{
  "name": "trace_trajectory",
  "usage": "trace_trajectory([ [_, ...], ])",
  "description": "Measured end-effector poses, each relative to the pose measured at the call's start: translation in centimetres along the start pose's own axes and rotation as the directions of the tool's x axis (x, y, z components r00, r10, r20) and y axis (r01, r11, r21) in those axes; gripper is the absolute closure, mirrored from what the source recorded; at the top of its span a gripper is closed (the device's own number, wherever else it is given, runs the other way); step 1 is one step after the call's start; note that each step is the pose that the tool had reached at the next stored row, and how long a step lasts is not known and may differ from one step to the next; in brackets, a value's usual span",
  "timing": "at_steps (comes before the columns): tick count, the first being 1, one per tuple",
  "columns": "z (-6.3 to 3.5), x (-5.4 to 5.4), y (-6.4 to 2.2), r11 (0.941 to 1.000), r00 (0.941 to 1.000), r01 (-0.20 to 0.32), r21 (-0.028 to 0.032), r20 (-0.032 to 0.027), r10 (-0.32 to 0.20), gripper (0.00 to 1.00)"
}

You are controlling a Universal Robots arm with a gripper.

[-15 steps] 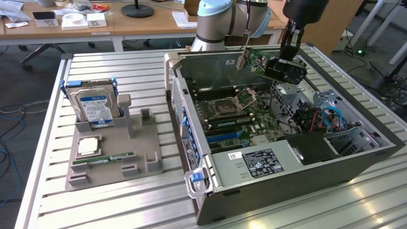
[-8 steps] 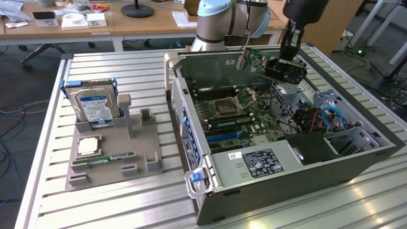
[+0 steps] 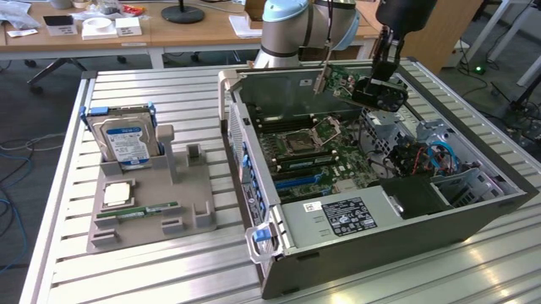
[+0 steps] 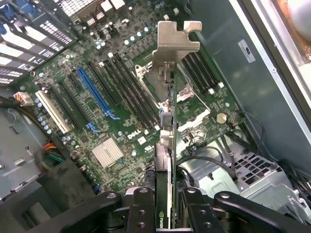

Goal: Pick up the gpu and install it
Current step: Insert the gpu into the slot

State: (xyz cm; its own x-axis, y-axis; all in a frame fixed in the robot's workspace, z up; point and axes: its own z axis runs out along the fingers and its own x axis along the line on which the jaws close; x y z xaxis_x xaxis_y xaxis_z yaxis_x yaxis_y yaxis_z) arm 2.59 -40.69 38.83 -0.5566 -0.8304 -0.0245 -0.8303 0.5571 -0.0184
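Gripper [image 3: 384,63] fingers [image 4: 141,206] clamped on gpu [image 3: 372,88], hanging over motherboard [image 4: 112,111] at far right of open computer case [image 3: 406,234]. Clean seating likely needs gpu kept upright, edge lined over blue slot [image 4: 95,92], bracket [image 4: 176,41] toward case's back wall.

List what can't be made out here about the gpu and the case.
- gpu faces: the wrist view sees it edge-on, and the end effector hides its base.
- CPU socket: wrist view, partly behind the gpu.
- Power supply label: exterior view, print too small to read.
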Motion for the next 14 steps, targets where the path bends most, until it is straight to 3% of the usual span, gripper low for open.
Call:
trace_trajectory([
  [6,0.08,0.01,0.01,0.9957,0.9957,0.093,-0.0015,0.0007,-0.093,0.74],
  [14,0.19,0.01,0.01,0.9762,0.9762,0.217,-0.0040,0.0029,-0.217,0.74],
])
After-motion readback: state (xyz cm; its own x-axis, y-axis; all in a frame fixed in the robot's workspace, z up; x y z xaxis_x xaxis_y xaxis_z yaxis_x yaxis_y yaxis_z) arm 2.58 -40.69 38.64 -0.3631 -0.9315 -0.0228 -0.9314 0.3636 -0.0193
